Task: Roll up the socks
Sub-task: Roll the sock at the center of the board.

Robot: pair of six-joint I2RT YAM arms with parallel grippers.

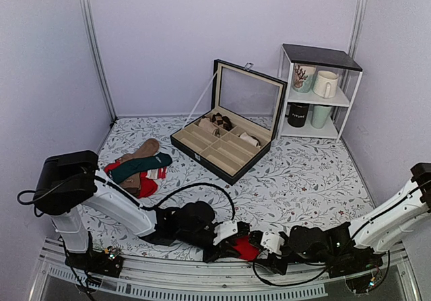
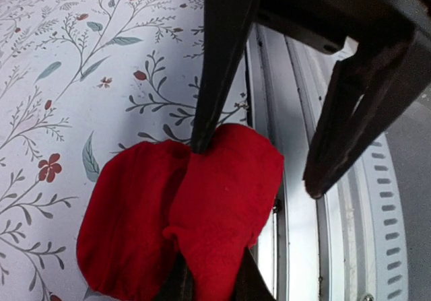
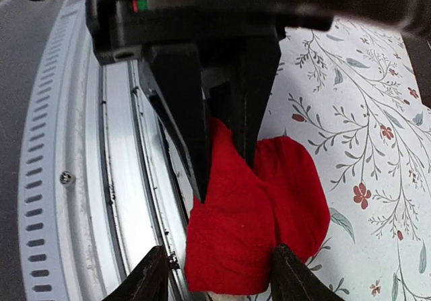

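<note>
- From above, we see the socks (image 1: 248, 249) as a red lump at the near edge of the bench (image 1: 303, 173), between the two arms. The left pincer (image 1: 232, 247) and the right pincer (image 1: 266, 244) meet over it. The other socks (image 1: 138, 170), a box (image 1: 225, 139) and a shelf (image 1: 320, 92) sit well apart
- From the left wrist, the socks (image 2: 202, 207) look folded into two soft lumps, and their edge reaches the metal rail (image 2: 286, 92). The left pincer grips the red cloth at the bottom. The right pincer is open, and one finger (image 2: 215, 65) touches the top of the socks while the other hangs over the rail
- From the right wrist, the left pincer (image 3: 225, 178) pinches the red cloth. The right pincer's fingers stand wide on both sides of the socks and do not squeeze
- We think the roll is not tight yet. To do it well, the left pincer should hold firm so the lump does not fall open. The right pincer should take the loose edge, wrap it snug, and stay off the rail
</note>
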